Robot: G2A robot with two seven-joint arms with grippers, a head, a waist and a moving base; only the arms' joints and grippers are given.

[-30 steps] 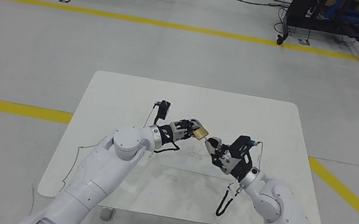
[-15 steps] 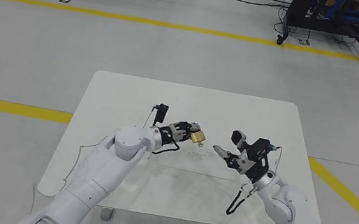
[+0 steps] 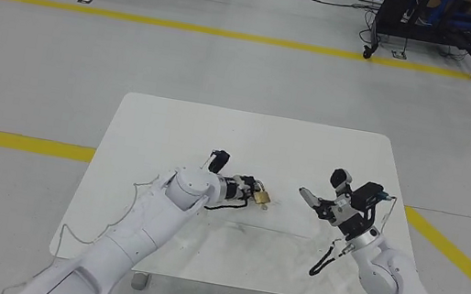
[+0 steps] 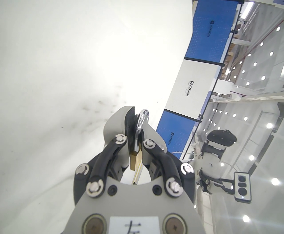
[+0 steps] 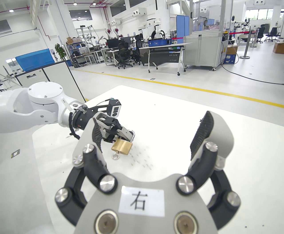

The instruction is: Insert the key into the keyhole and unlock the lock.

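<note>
The left claw (image 3: 247, 189) is pressed together on the silver shackle (image 4: 140, 121) of the brass lock (image 3: 259, 194). It holds the lock low over the middle of the white bench (image 3: 173, 128). The right wrist view shows the lock's body (image 5: 122, 146) hanging tilted just below the left claw's fingers (image 5: 124, 133). The key (image 5: 115, 156) sits in the keyhole, its round head sticking out of the underside close to the bench top; whether it touches the surface cannot be told. In the left wrist view, a slice of the brass body (image 4: 134, 160) shows in the gap between the closed fingers. The right claw (image 3: 322, 188) is spread wide and holds nothing; it hangs above the bench's right part, well apart from the lock, and in its own view the claw (image 5: 150, 124) faces the lock. A second ago the right claw was right up against the lock, and both claws met higher above the bench. Half a second ago it had already let go and drawn back with its fingers apart. It now stands farther to the right. The left arm has meanwhile brought the lock down and slightly nearer the robot, with the key left in the keyhole.
</note>
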